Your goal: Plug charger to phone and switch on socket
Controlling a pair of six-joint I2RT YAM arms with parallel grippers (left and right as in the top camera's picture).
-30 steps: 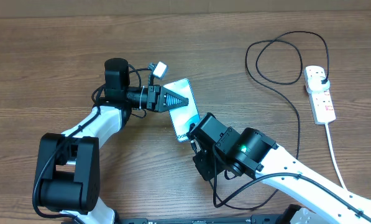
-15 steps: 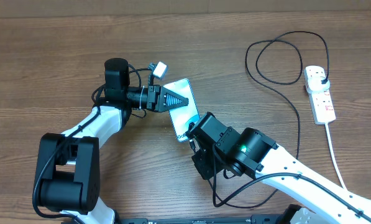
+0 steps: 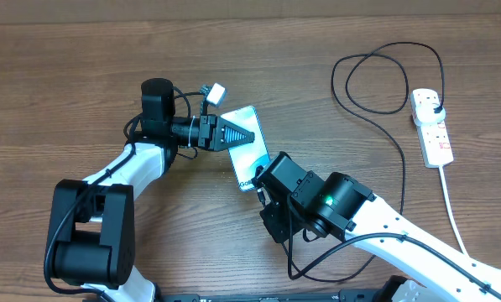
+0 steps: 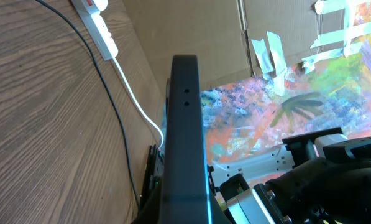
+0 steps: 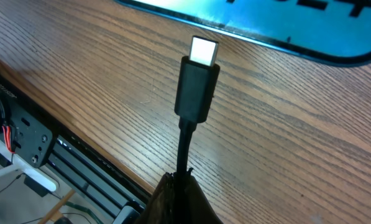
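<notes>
Left: we are seeing the left gripper [image 3: 248, 136] clenching the phone [image 3: 254, 159] near table centre | Right: the right gripper [image 5: 179, 190] is pinching the charger [image 5: 197, 87], tip pointing to 12 o'clock, just short of the phone's edge | Socket [image 3: 431, 127] is lying at 2 o'clock.

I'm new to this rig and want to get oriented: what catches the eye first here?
The slim smartphone with a lit teal screen is held above mid-table by the shut left gripper. Close to its edge, the right gripper pinches the thin black charger cable, with its connector not plugged in. A white power strip lies at the table's far right.
</notes>
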